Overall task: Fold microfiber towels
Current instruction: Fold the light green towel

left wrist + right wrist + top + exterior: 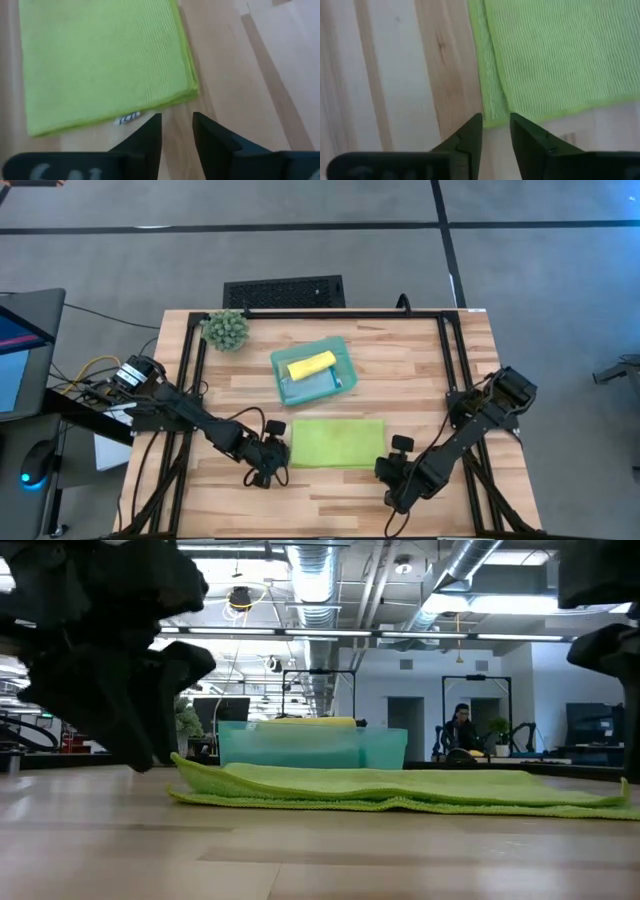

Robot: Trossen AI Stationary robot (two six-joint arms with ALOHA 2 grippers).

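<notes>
A lime green towel (337,443) lies folded into a flat rectangle of several layers on the table's middle, also seen in the low view (400,790). My left gripper (177,125) hangs just off its near left corner (192,92), fingers slightly apart and empty. My right gripper (495,122) stands at its near right corner (492,112), fingers slightly apart, with the corner just ahead of the tips. A yellow towel (311,365) and a light blue towel (318,387) lie in the teal tray (278,380). The pale sage towel does not show.
The teal tray stands just beyond the lime towel's far edge and shows behind it in the low view (310,748). A spiky green plant ball (226,329) sits at the far left corner. Bare wood lies along the table's near edge and on both sides.
</notes>
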